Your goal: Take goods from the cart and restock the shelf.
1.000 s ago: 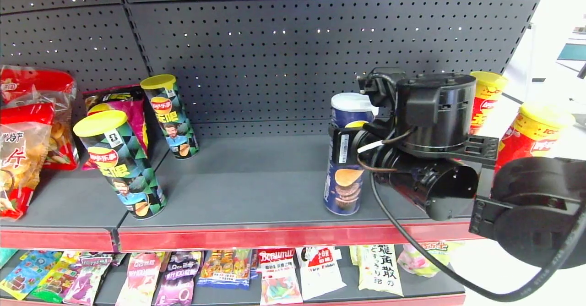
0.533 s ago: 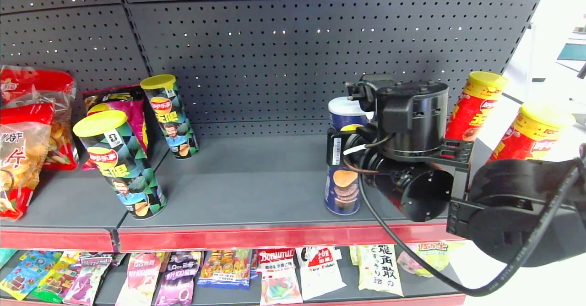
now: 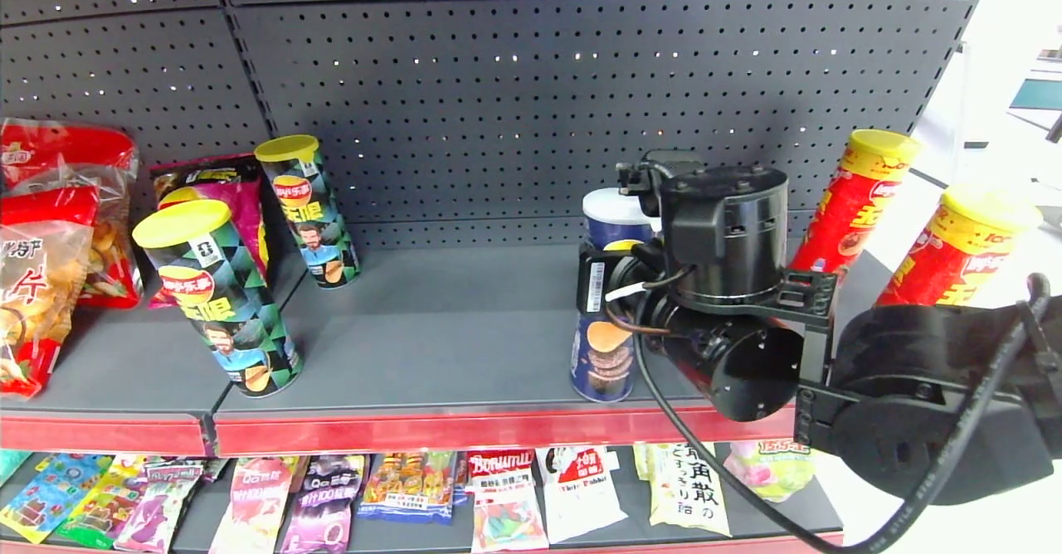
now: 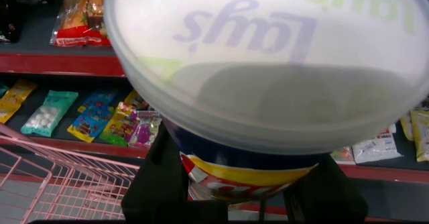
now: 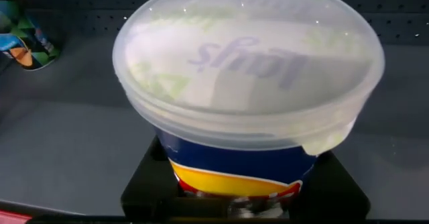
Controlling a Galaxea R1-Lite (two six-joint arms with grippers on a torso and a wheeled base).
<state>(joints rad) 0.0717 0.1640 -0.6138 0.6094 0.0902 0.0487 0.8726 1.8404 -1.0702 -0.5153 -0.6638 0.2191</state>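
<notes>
Clamping the blue chip can (image 3: 601, 355) in our right gripper (image 5: 244, 187), we hold it upright at the shelf's (image 3: 465, 330) 5 o'clock front edge, not yet released, while our left gripper (image 4: 244, 194) grasps a second can (image 4: 268, 63) awaiting shelving.

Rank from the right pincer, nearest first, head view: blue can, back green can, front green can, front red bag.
1. Blue can: gripped in the right pincer, near the shelf front.
2. Back green can and front green can, both off to the left: too close to call.
3. Front red bag: far left end.
</notes>
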